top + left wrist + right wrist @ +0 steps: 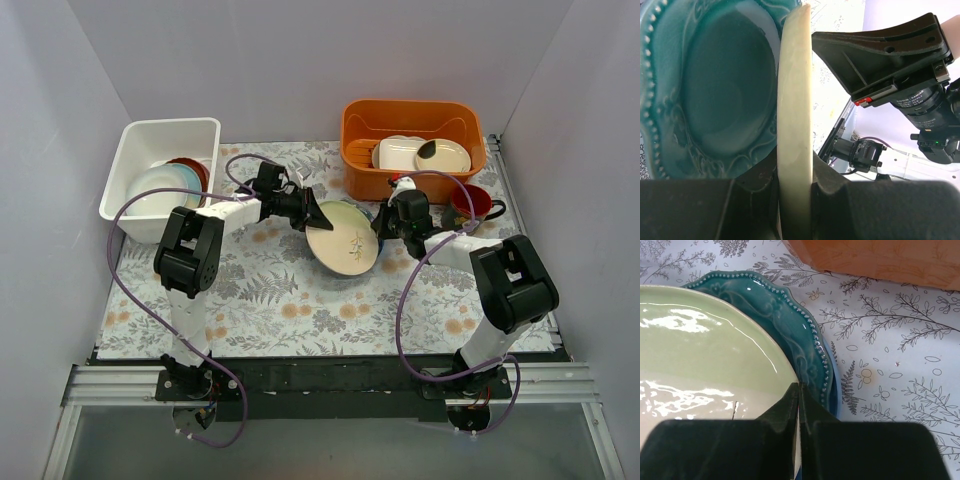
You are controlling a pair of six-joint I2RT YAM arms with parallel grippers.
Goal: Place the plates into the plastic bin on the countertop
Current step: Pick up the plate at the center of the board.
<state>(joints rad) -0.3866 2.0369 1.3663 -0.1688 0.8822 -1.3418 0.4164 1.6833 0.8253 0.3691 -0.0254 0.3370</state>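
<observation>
A cream-green plate (345,240) with a leaf sprig is at the middle of the countertop (270,300), tilted rather than lying flat. The left gripper (318,213) is clamped on its left rim. In the left wrist view the pale edge runs straight between the two fingers, one against each face. The right gripper (383,225) is beside the right rim, its jaws shut with nothing between them.

The plate looks like glazed ceramic. It is probably stiff, fairly heavy, slick where light shines on it, and likely to chip if knocked. The rim is the sensible place to hold it, gripped on the left as it is now.

A teal plate (790,325) with a beaded, scalloped edge lies flat just under and behind the cream-green plate. Whether the two touch cannot be seen.

The white plastic bin (130,150) stands at the far left, well apart, with stacked plates (165,185) inside. Their number is hard to make out, and the bin's floor is hidden. An orange tub (360,120) stands at the back, right of centre, with a red mug (478,203) near it.
</observation>
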